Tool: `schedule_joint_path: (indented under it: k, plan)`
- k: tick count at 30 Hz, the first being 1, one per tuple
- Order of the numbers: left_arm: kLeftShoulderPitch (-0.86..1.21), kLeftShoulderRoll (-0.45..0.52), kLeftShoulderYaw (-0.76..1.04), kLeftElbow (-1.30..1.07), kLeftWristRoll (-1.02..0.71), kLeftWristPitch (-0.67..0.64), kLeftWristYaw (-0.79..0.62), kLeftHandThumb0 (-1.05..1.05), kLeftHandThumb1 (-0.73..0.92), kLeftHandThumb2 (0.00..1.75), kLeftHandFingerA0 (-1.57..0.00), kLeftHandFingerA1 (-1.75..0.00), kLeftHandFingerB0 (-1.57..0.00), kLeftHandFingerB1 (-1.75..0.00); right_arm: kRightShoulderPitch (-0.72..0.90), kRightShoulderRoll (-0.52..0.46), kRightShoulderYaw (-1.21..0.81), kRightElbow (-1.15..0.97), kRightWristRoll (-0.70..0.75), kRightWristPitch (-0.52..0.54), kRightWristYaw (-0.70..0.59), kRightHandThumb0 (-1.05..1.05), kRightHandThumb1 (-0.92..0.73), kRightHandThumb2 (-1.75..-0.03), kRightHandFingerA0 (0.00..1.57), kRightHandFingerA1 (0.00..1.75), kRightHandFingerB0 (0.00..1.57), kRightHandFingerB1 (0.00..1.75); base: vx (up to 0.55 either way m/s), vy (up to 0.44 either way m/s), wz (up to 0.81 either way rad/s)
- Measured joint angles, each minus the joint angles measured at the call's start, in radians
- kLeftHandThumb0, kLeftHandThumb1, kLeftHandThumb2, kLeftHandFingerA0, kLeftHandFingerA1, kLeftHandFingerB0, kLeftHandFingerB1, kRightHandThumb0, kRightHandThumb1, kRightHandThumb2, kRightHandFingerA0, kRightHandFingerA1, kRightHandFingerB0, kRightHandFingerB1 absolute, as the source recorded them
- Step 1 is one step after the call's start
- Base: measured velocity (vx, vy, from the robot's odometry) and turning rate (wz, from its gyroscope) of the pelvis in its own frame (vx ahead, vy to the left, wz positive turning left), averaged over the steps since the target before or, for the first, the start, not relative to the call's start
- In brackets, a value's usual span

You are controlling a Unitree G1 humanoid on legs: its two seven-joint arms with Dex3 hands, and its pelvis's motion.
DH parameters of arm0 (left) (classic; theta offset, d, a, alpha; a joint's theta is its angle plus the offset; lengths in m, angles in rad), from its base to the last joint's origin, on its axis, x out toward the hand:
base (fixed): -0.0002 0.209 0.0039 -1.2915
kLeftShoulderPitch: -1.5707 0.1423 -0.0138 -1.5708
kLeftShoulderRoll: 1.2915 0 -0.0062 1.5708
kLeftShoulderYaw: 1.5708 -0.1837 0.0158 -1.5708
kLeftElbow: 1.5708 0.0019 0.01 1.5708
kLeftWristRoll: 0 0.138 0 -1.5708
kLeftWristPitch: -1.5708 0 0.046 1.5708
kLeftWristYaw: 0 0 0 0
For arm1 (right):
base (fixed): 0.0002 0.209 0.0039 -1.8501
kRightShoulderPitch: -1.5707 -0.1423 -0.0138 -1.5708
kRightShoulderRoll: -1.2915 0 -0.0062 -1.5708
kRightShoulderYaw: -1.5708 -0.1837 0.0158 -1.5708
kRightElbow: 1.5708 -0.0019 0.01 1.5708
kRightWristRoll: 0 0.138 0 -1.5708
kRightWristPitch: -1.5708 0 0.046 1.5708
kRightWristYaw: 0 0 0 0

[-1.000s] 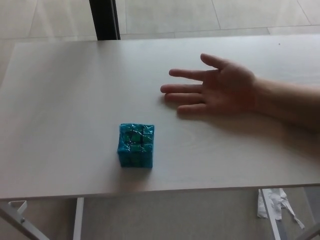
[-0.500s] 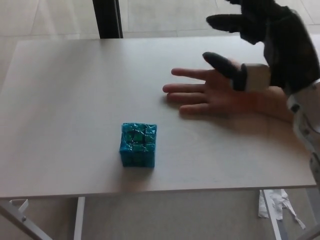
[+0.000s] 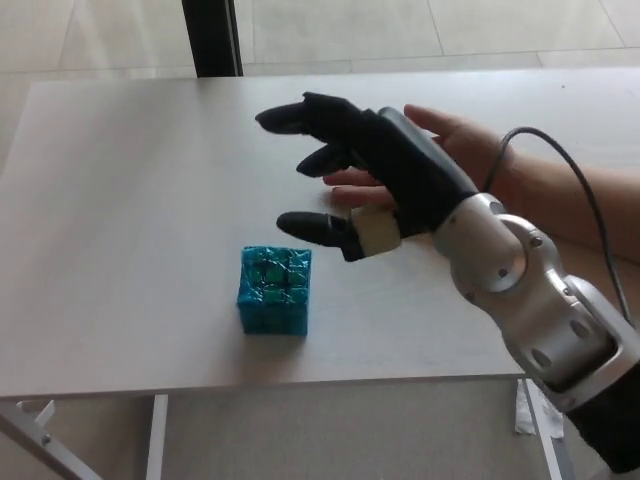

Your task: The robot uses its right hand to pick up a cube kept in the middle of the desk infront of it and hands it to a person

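A teal cube (image 3: 273, 290) wrapped in shiny foil sits on the white desk (image 3: 120, 200), a little left of centre near the front edge. My right hand (image 3: 370, 175) hovers above the desk just up and right of the cube, open, with fingers spread and nothing in it. Its thumb tip (image 3: 300, 226) hangs close above the cube's top right corner without touching. A person's open hand (image 3: 460, 150) lies palm up on the desk behind my hand, mostly hidden by it. My left hand does not show.
My silver right forearm (image 3: 530, 300) crosses the lower right of the picture. A dark post (image 3: 210, 35) stands beyond the desk's far edge. Desk legs (image 3: 155, 440) and a scrap of white paper (image 3: 522, 400) show below the front edge.
My right hand has swung down and to the left, from the upper right corner to just above and right of the cube, now covering most of the person's palm. The cube has stayed put.
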Motion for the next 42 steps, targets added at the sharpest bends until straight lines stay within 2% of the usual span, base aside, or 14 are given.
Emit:
schedule_joint_path:
  k: [6, 7, 13, 14, 18, 20, 22, 24, 26, 27, 29, 30, 34, 42]
  plan:
    - [-0.004, 0.000, -0.007, 0.000, 0.001, 0.000, 0.001, -0.56, 0.52, 0.56, -0.67, -0.63, -0.53, -0.41, -0.034, 0.015, 0.144, 0.097, -0.095, 0.044, 0.002, -0.90, -0.67, -0.61, 0.21, 0.45, 0.29, 0.34, 0.00, 0.000, 0.00]
    - [-0.005, -0.001, -0.008, 0.000, 0.001, 0.000, 0.001, -0.56, 0.51, 0.56, -0.67, -0.61, -0.54, -0.41, -0.036, 0.020, 0.165, 0.112, -0.109, 0.051, 0.002, -0.89, -0.52, -0.94, 0.17, 0.52, 0.23, 0.45, 0.00, 0.000, 0.00]
    - [-0.006, -0.001, -0.019, 0.000, 0.001, 0.000, 0.000, -0.59, 0.53, 0.56, -0.67, -0.62, -0.54, -0.40, -0.059, 0.048, 0.283, 0.199, -0.199, 0.084, -0.001, -0.92, -0.69, -0.61, 0.06, 0.48, 0.27, 0.38, 0.00, 0.000, 0.00]
    - [-0.006, -0.001, -0.021, 0.000, 0.001, 0.000, 0.000, -0.60, 0.51, 0.56, -0.67, -0.65, -0.54, -0.41, -0.067, 0.052, 0.296, 0.206, -0.214, 0.089, -0.005, -1.00, -0.59, -0.97, 0.06, 0.34, 0.19, 0.46, 0.00, 0.000, 0.00]
    - [-0.007, -0.001, -0.027, 0.000, 0.001, 0.000, 0.000, -0.59, 0.42, 0.82, -0.58, -0.64, -0.48, -0.53, -0.093, 0.067, 0.352, 0.232, -0.274, 0.109, -0.011, -0.94, -0.59, -1.01, 0.00, 0.29, 0.08, 0.42, 0.00, 0.000, 0.00]
    - [-0.006, -0.001, -0.030, 0.000, 0.002, 0.000, 0.000, -0.61, 0.42, 0.83, -0.59, -0.64, -0.46, -0.53, -0.103, 0.074, 0.378, 0.240, -0.303, 0.122, -0.010, -0.91, -0.72, -0.62, 0.00, 0.37, 0.15, 0.35, 0.00, 0.000, 0.00]
    - [-0.005, -0.001, -0.037, 0.000, 0.002, 0.000, 0.000, -0.62, 0.41, 0.83, -0.58, -0.66, -0.47, -0.54, -0.112, 0.082, 0.404, 0.247, -0.336, 0.138, -0.009, -1.00, -0.62, -1.01, 0.02, 0.25, 0.11, 0.35, 0.00, 0.000, 0.00]
    - [-0.004, -0.001, -0.042, 0.000, 0.002, -0.002, 0.000, -0.60, 0.55, 0.57, -0.68, -0.62, -0.58, -0.41, -0.116, 0.092, 0.425, 0.252, -0.368, 0.156, -0.007, -0.40, -0.28, -0.96, 0.04, 0.54, 0.00, 0.50, 0.00, 0.000, 0.00]
    - [-0.004, -0.001, -0.047, 0.000, 0.003, -0.004, 0.000, -0.62, 0.54, 0.57, -0.68, -0.64, -0.57, -0.42, -0.112, 0.110, 0.438, 0.264, -0.400, 0.173, -0.014, -0.82, -0.67, -0.61, 0.23, 0.48, 0.17, 0.34, 0.00, 0.000, 0.00]
    - [-0.004, -0.001, -0.048, 0.000, 0.003, -0.005, 0.000, -0.60, 0.55, 0.57, -0.67, -0.63, -0.56, -0.42, -0.110, 0.113, 0.438, 0.266, -0.405, 0.175, -0.017, -0.72, -0.50, -0.92, 0.64, 1.08, 0.28, 0.50, 0.00, 0.000, 0.00]
    - [-0.002, -0.001, -0.052, 0.000, 0.004, -0.009, 0.000, -0.60, 0.54, 0.57, -0.66, -0.62, -0.55, -0.42, -0.095, 0.132, 0.435, 0.282, -0.440, 0.188, -0.051, -0.65, -0.61, -0.62, 0.76, 1.51, 0.40, 0.41, 0.00, 0.000, 0.00]
    - [-0.002, -0.001, -0.053, 0.000, 0.004, -0.010, 0.000, -0.61, 0.55, 0.57, -0.67, -0.62, -0.54, -0.42, -0.083, 0.138, 0.429, 0.290, -0.454, 0.189, -0.077, -0.70, -0.54, -0.93, 0.95, 1.31, 0.37, 0.56, 0.00, 0.000, 0.00]
    - [-0.002, -0.002, -0.058, 0.001, 0.004, -0.011, 0.000, -0.59, 0.55, 0.57, -0.70, -0.64, -0.58, -0.42, -0.054, 0.155, 0.417, 0.307, -0.483, 0.186, -0.155, -0.25, -0.65, -0.64, 0.83, 1.61, 0.56, 0.56, 0.00, 0.000, 0.00]
    - [0.003, -0.006, -0.060, 0.001, 0.004, -0.012, 0.000, -0.59, 0.57, 0.57, -0.70, -0.63, -0.56, -0.41, -0.016, 0.170, 0.395, 0.354, -0.520, 0.138, -0.319, -0.48, -0.49, -0.57, 0.79, 1.69, 0.95, 0.76, 0.00, 0.000, 0.00]
